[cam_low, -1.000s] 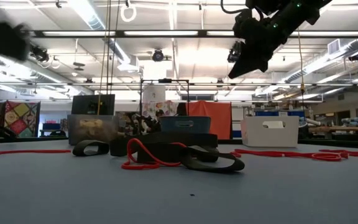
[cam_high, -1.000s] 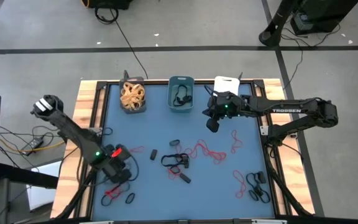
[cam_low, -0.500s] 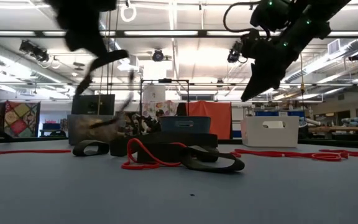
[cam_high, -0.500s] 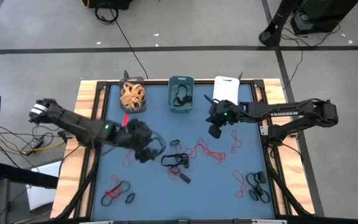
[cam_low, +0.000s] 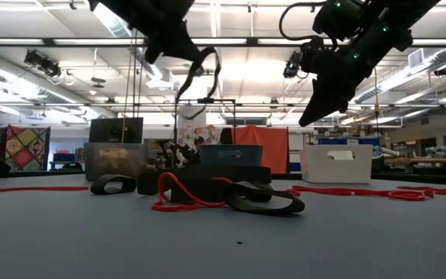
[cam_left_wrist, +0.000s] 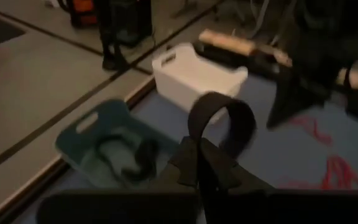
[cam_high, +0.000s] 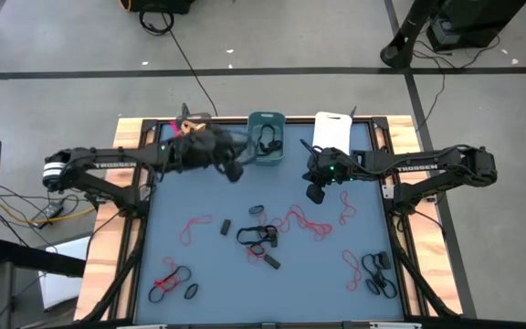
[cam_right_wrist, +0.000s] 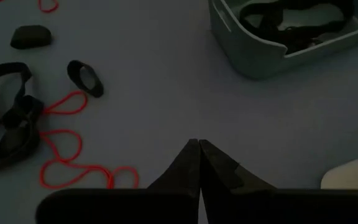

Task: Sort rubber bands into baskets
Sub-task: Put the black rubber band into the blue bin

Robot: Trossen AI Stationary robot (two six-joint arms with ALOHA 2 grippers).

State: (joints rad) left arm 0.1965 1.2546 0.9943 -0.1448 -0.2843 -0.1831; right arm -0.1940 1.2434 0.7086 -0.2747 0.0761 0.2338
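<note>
Red bands [cam_high: 304,221] litter mid-bench; left tool [cam_high: 234,171], clamping a black band [cam_left_wrist: 222,124], hangs beside the far-edge teal basket [cam_high: 266,137]; right tool [cam_high: 315,194] hovers closed, empty.

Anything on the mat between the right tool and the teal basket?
No. In the right wrist view, only bare blue mat lies between the shut right tool and the teal basket.

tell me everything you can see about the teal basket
The teal basket is a small rectangular bin, plastic by the look, with thin walls, an open top and a handle cut-out in one short end. It sits upright at the far edge of the blue table, with the white basket on one side. Black rubber bands lie tangled inside. The left gripper, shut on a black rubber band, hovers just beside it without touching.
</note>
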